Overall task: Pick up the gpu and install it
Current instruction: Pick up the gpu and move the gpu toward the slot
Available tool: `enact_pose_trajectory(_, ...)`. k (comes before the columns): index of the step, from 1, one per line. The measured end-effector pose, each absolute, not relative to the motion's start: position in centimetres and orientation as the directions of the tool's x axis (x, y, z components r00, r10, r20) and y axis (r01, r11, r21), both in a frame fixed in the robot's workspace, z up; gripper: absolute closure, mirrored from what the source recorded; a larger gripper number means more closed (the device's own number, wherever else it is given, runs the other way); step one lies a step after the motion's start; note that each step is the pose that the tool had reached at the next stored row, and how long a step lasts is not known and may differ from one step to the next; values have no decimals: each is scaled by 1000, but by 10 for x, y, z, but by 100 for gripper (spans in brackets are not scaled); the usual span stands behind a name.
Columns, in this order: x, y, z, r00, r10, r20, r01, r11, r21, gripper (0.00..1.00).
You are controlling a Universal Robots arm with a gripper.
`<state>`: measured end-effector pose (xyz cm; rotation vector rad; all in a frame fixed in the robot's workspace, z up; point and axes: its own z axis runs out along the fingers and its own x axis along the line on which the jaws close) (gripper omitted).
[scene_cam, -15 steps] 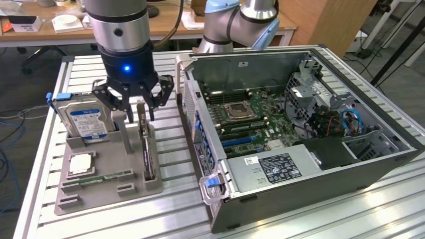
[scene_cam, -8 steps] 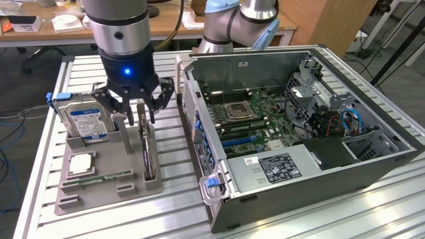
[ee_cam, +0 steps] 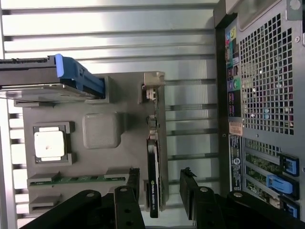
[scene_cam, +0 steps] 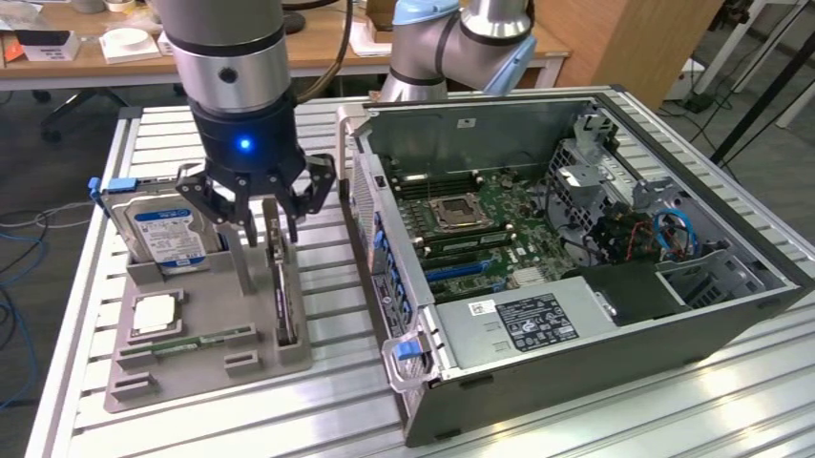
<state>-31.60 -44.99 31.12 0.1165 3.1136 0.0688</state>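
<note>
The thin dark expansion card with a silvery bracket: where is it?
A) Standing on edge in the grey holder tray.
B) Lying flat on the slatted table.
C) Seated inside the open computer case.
A: the thin dark expansion card stands on edge in a slot of the grey holder tray, with the end effector open astride it.

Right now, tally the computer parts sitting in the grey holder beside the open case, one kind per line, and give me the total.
hard drive: 1
gpu: 1
processor chip: 1
memory stick: 1
Total: 4
</note>
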Motion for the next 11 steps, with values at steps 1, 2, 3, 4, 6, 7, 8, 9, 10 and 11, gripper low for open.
enact_pose_trajectory(1,-316,-451,311,-997,75,-23,74,996,45,53)
enact_pose_trajectory(2,-316,-451,311,-997,75,-23,74,996,45,53)
enact_pose_trajectory(3,-316,-452,311,-997,75,-23,74,996,45,53)
enact_pose_trajectory(4,-316,-453,311,-997,75,-23,74,996,45,53)
enact_pose_trajectory(6,-316,-454,310,-997,75,-23,74,996,45,53)
enact_pose_trajectory(7,-316,-454,310,-997,75,-23,74,996,45,53)
enact_pose_trajectory(8,-316,-455,310,-997,75,-23,74,996,45,53)
enact_pose_trajectory(9,-316,-455,310,-997,75,-23,74,996,45,53)
enact_pose_trajectory(10,-316,-456,310,-997,75,-23,74,996,45,53)
enact_pose_trajectory(11,-316,-456,310,-997,75,-23,74,996,45,53)
